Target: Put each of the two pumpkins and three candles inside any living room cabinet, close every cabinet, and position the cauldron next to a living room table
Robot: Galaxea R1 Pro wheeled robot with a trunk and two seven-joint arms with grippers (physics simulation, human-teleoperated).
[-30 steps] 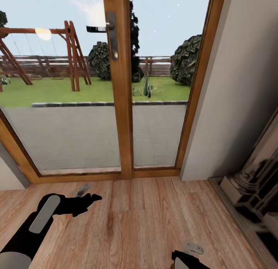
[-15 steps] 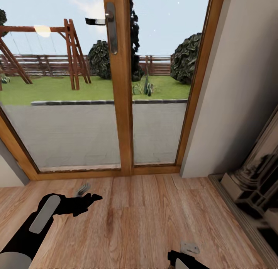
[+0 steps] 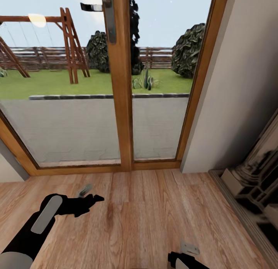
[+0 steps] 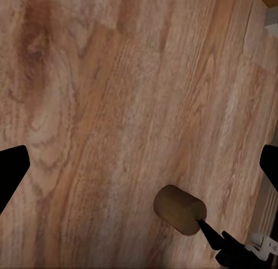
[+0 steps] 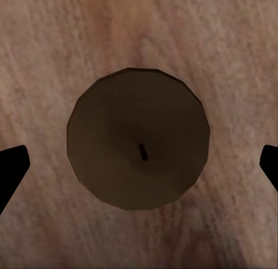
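One candle (image 5: 138,138), a stubby olive-brown cylinder with a short dark wick, stands upright on the wood floor. My right gripper (image 5: 139,167) hangs straight above it, open, its dark fingertips wide to either side and apart from the wax. In the left wrist view the same candle (image 4: 179,209) sits beside the right gripper (image 4: 231,248). In the head view the right gripper (image 3: 189,253) is at the bottom edge. My left gripper (image 3: 90,195) hovers open over bare floor, holding nothing, and also appears in its own view (image 4: 139,170).
A wooden-framed glass patio door (image 3: 121,106) closes off the space ahead, with a garden beyond. A pale wall (image 3: 239,87) juts in at the right. A carved fireplace surround (image 3: 255,184) lines the right edge. Wood floor (image 3: 146,215) spreads between both arms.
The whole head picture has shifted slightly, so the camera moved. The right gripper sits a little lower and further left in that picture. The left arm is nearly unchanged.
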